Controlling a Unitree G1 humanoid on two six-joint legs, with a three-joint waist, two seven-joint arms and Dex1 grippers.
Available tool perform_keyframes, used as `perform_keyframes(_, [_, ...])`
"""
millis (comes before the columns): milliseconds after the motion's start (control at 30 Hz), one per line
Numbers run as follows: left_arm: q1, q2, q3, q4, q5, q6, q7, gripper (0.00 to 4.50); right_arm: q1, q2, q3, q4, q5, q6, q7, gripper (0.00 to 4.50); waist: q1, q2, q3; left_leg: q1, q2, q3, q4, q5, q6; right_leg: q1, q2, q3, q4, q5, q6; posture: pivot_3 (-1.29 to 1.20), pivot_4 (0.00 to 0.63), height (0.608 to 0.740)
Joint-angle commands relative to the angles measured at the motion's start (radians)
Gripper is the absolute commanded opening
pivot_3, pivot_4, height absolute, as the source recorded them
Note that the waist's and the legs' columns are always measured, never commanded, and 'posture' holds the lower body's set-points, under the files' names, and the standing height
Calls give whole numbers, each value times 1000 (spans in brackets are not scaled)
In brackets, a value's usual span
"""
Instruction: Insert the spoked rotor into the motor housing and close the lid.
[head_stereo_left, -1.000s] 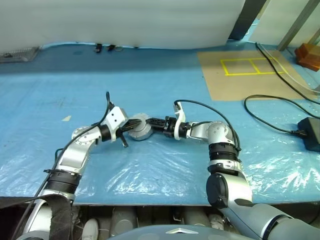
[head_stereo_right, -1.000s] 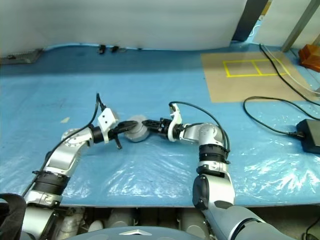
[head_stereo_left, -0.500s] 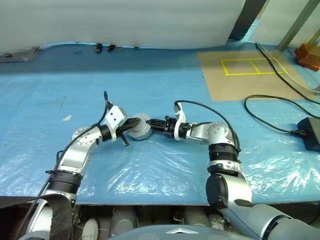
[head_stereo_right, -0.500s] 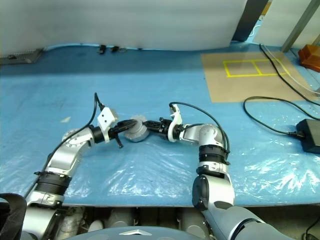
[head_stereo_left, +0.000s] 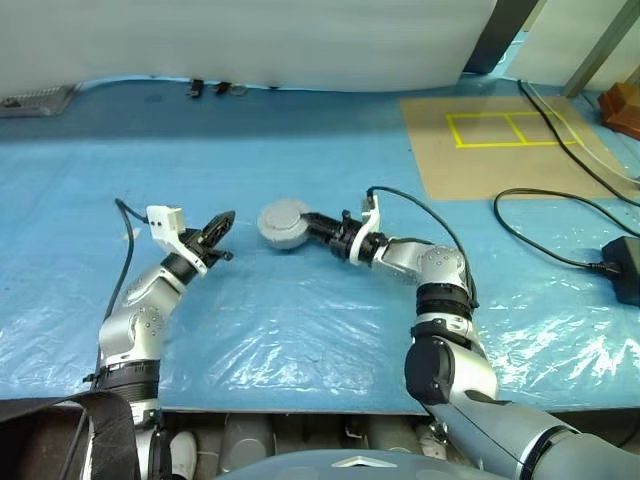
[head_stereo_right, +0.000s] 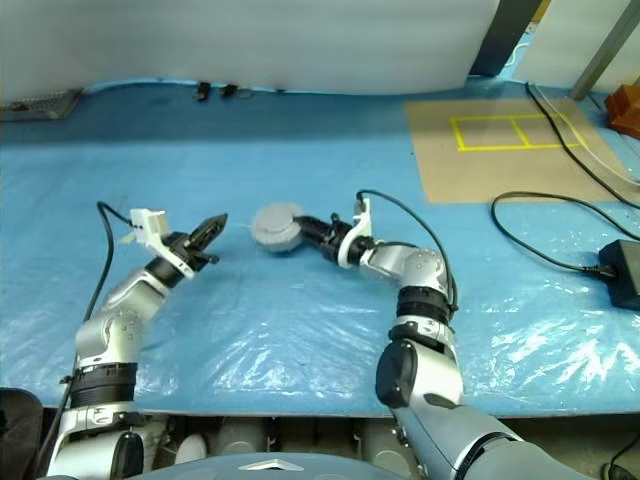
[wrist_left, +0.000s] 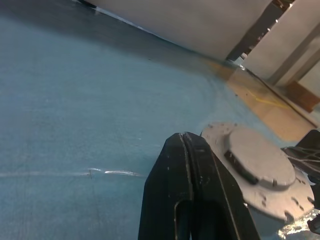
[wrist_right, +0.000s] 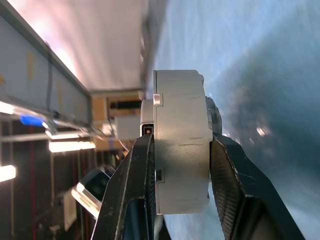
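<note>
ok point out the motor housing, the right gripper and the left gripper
motor housing (head_stereo_left: 284, 222), left eye view, closed top face
right gripper (head_stereo_left: 312, 227), left eye view, between the fingertips
left gripper (head_stereo_left: 222, 224), left eye view, at the shut tips

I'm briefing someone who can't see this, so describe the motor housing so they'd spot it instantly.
On the blue plastic-covered table, follow the right gripper to its tips. The motor housing is the round silver-grey metal casing clamped there, lid shut; the left gripper beside it is shut and empty.
</note>
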Motion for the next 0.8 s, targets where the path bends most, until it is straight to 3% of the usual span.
perform_keyframes(33, [11,-46,-6,-81,-65,38,33,399,-52,22,-39,0,97,-62,-3,1137,0,0,0,0,0,0,0,0,0,0,0,0,0,-1,-1,0,150,740])
perform_keyframes(200, [-12,-171,18,-128,-198,86,118,1914,-70,29,-31,3,135,-109,-4,1137,0,-1,1,-2,0,0,1,0,0,0,0,0,0,-1,-1,0,150,740])
perform_keyframes(433, [-7,-235,30,-165,-323,135,194,4381,-67,21,1,6,150,-119,4,1137,-6,-1,1,-5,0,0,1,0,0,0,1,0,0,1,2,0,150,740])
perform_keyframes(800, [-59,-229,45,-115,-400,189,279,4445,-47,25,68,-33,186,-66,56,1137,-3,-2,1,-5,0,-1,5,0,0,0,1,-1,2,2,3,0,150,740])
